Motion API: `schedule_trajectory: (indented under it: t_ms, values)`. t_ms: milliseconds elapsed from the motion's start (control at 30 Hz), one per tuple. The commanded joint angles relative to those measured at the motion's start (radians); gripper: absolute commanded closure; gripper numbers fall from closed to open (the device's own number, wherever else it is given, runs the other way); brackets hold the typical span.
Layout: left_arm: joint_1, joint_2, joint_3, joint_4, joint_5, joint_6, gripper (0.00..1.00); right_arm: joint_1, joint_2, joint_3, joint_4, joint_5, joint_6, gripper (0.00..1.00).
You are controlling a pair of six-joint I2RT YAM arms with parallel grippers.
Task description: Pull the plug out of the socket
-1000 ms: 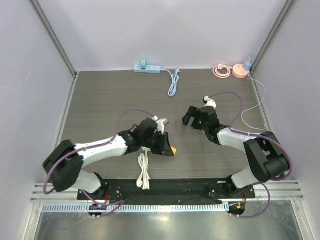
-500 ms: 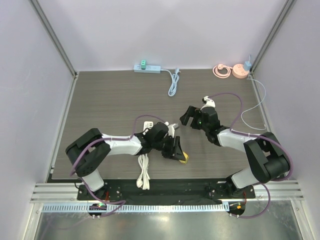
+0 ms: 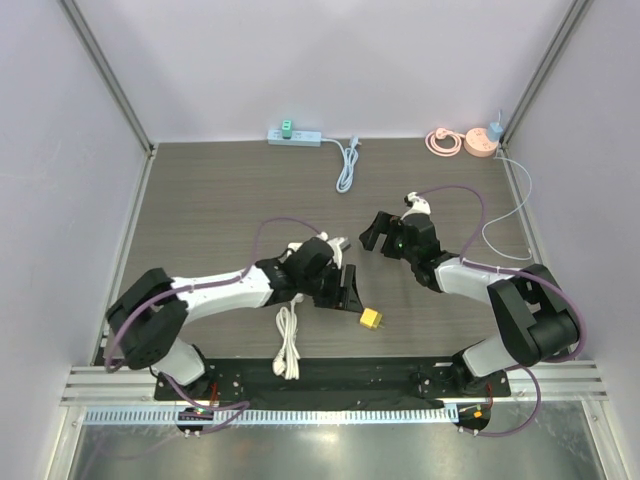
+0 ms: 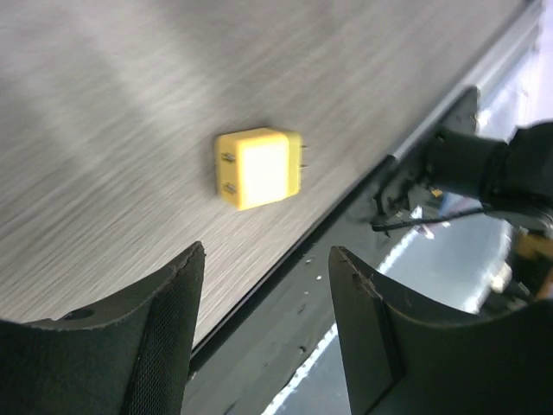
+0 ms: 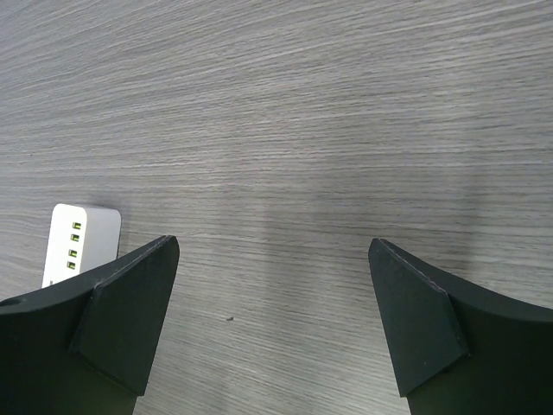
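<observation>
Left hand, spread and empty, hovers just beside the yellow plug lying loose on the desk; unplugging looks done, so next comes a retreat.

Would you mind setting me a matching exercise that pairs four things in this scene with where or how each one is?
Things:
1. yellow plug
2. green plug
3. pink cable coil
4. right gripper

Place or state:
A. open, holding nothing
B. seated in the far power strip
C. lying loose on the table by the left gripper
D. far right corner

Pairs: 1-C, 2-B, 3-D, 4-A.
</observation>
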Motion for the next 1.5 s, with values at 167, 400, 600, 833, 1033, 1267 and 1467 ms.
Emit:
schedule_trajectory:
  t_ms: [167,400,600,833,1033,1267,1467]
  values:
    - [-0.006,-0.262,0.062,-0.487,-0.492,0.044,0.42,-0.003,-0.013,-0.001,0.05,0.001,0.005,0.05]
    - [-0.006,-0.433,-0.07,-0.625,-0.602,-0.052,0.43,0.072,0.012,0.083,-0.1,0.081,-0.004,0.09]
    - [-0.006,-0.511,-0.152,-0.6,-0.548,-0.106,0.41,0.153,0.024,0.118,-0.155,0.138,-0.021,0.09]
    - [-0.018,-0.431,-0.166,-0.583,-0.488,-0.128,0.4,0.183,0.061,0.051,-0.072,0.097,-0.006,0.09]
    - [-0.027,-0.376,-0.175,-0.55,-0.506,-0.125,0.43,0.19,0.013,0.034,-0.057,0.129,-0.031,0.09]
    - [-0.027,-0.295,-0.169,-0.54,-0.537,-0.12,0.48,0.19,-0.046,0.014,-0.062,0.176,-0.057,0.09]
    - [-0.027,-0.223,-0.146,-0.539,-0.572,-0.115,0.56,0.189,-0.073,-0.012,-0.027,0.164,-0.067,0.09]
